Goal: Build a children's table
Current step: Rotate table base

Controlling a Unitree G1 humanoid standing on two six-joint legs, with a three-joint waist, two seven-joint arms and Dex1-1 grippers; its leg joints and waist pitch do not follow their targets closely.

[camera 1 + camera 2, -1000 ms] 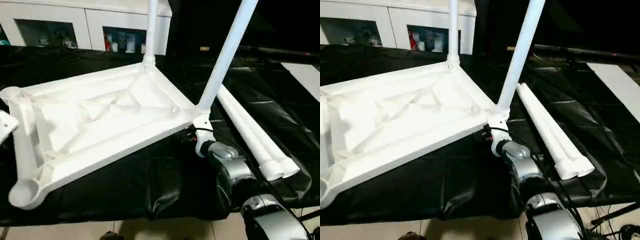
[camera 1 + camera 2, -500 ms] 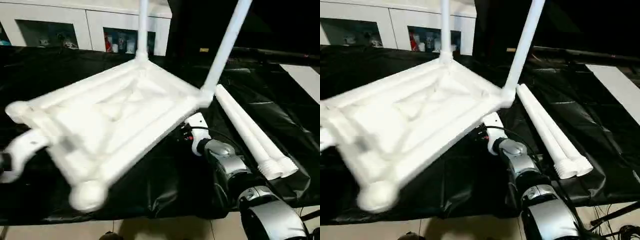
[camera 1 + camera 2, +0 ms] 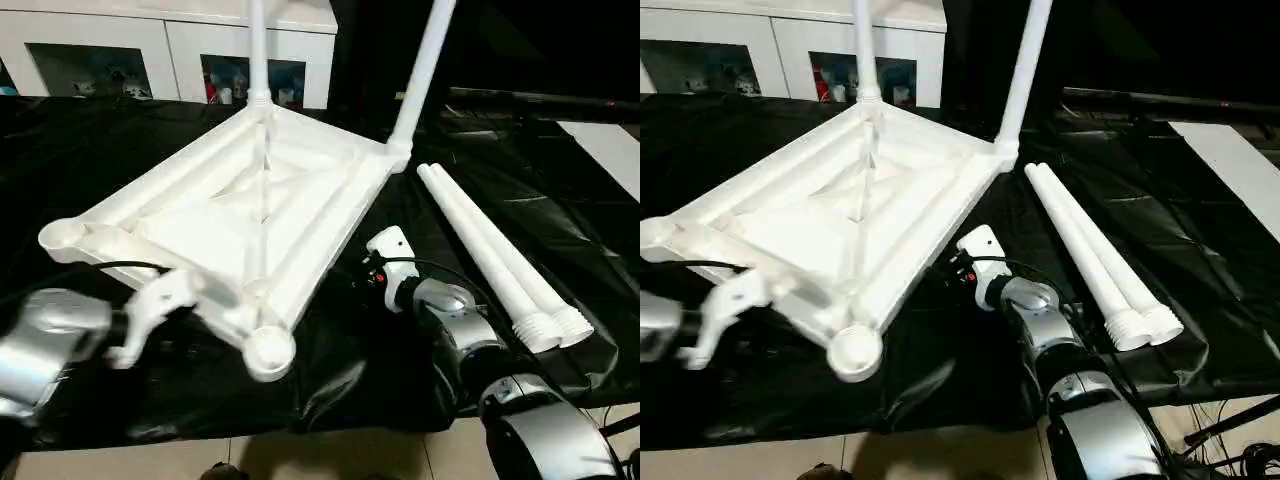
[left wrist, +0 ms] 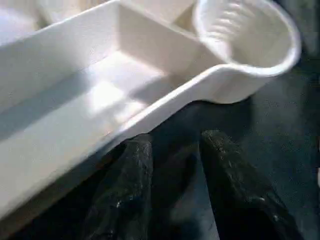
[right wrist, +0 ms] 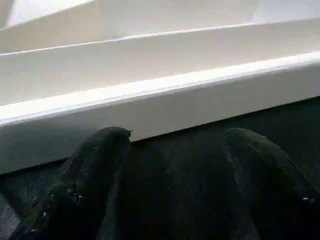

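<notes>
the white table top (image 3: 250,200) lies ribbed side up on the black sheet (image 3: 360,380), two legs (image 3: 425,70) standing in its far corner sockets. two loose legs (image 3: 495,255) lie side by side to its right. the left gripper (image 4: 172,145), fingers narrowly parted and empty, sits under the near edge by an empty socket (image 3: 268,350). the right gripper (image 5: 175,137), fingers wide and empty, faces the top's right rim.

Free room and obstacles on the black cloth

The table top (image 3: 240,215) fills the middle, with two upright legs (image 3: 425,70) at its far corners; two loose legs (image 3: 490,255) lie at the right, leaving a bare strip of cloth (image 3: 400,215) between them and the top
</notes>
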